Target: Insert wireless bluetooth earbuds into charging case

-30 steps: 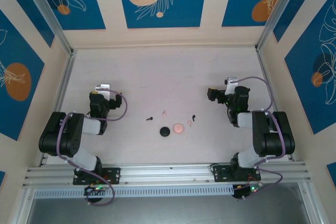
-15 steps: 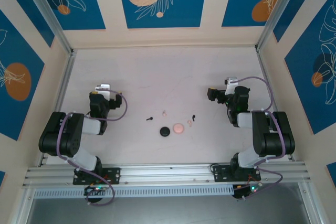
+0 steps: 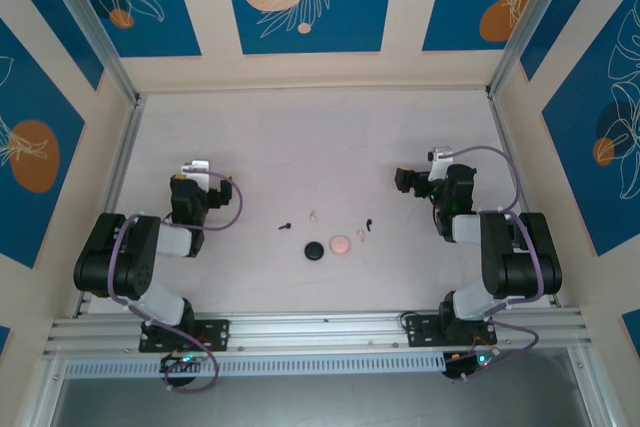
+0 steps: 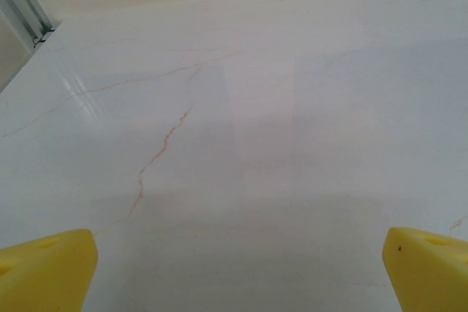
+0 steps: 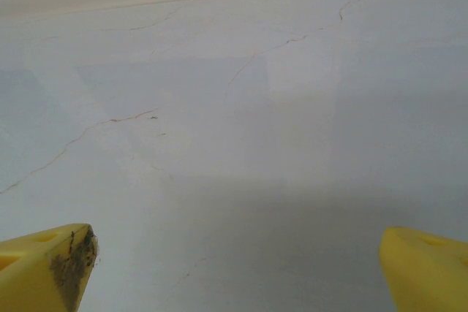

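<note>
I am hovering my left gripper low over the bare table on my own left side. Its yellow fingers are standing wide apart with nothing between them. My right gripper is doing the same opposite, spread fully and empty. I am judging this a ready posture: both arms are sitting folded back near their bases, leaving the middle uncovered for the overhead camera.

The earbuds are lying loose on the table between my arms, none in a case. A black earbud is lying furthest left, with a pale pink earbud near it. A second pale pink earbud and a second black earbud are lying close together toward my right arm. The black case and pink case are sitting side by side, just nearer me than the buds. They are probably lying open to receive them, though at this size I am not managing to tell. Each arm is facing one black and one pink bud on its side, which suits sharing the work.
</note>
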Robot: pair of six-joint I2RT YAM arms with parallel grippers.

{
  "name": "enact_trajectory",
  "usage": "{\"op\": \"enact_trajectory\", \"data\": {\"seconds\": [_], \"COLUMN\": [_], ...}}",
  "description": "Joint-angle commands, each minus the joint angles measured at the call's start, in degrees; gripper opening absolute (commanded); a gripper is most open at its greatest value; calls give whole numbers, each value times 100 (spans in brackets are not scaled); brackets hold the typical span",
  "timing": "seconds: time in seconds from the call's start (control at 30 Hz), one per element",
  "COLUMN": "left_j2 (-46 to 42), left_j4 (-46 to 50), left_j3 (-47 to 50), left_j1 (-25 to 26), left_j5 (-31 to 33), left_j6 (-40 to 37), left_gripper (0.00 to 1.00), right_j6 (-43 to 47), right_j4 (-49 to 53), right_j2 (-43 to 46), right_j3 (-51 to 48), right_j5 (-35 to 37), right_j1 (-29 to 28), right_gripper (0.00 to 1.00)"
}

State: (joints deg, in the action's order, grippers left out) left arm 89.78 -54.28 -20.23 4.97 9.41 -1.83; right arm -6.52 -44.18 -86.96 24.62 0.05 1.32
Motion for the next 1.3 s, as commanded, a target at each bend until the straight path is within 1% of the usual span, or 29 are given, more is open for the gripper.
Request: {"op": "enact_trajectory", "data": {"seconds": [0.0,0.43,0.53,0.6,0.63,0.7,0.73,0.8,0.83,0.93,1.0,1.1,1.17,1.2,1.27], "left_j2": [-46,-48,-49,-57,-70,-170,-310,-653,-830,-1249,-1475,-1739,-1808,-1823,-1786], "left_j4": [27,41,107,104,114,229,320,649,928,2115,3022,4085,4757,5064,5797], "left_j3": [-100,-104,-131,-126,-130,-143,-140,-168,-249,-697,-1087,-1592,-1945,-2096,-2470], "left_j1": [-40,-40,-40,-40,-40,-31,-23,-27,-25,-8,12,98,340,469,753], "left_j5": [-99,-200,-385,-408,-509,-738,-700,-488,-487,-589,-460,-762,-784,-735,-642], "left_j6": [14,-25,-86,-94,-145,-238,-227,-143,-150,-96,374,1024,1175,1186,1246], "left_gripper": [100,100,100,100,100,100,100,100,100,96,91,85,83,83,83], "right_j6": [116,108,110,150,157,11,-66,-90,-86,-112,-216,-674,-968,-1095,-1318], "right_j4": [-156,-152,-186,139,540,1730,2475,3443,4007,5516,6357,7503,8303,8628,9165], "right_j2": [-32,-30,-14,127,277,591,777,999,1103,1216,1208,1149,1017,934,748], "right_j3": [-45,-50,-66,53,215,702,1017,1473,1720,2542,3007,3632,4026,4186,4428], "right_j5": [92,74,80,127,208,472,471,450,457,441,452,474,349,240,239], "right_j1": [-36,-27,-27,-72,-115,-157,-173,-251,-332,-601,-829,-1200,-1459,-1602,-1939], "right_gripper": [99,99,99,99,99,99,99,99,99,99,99,99,99,99,99]}}
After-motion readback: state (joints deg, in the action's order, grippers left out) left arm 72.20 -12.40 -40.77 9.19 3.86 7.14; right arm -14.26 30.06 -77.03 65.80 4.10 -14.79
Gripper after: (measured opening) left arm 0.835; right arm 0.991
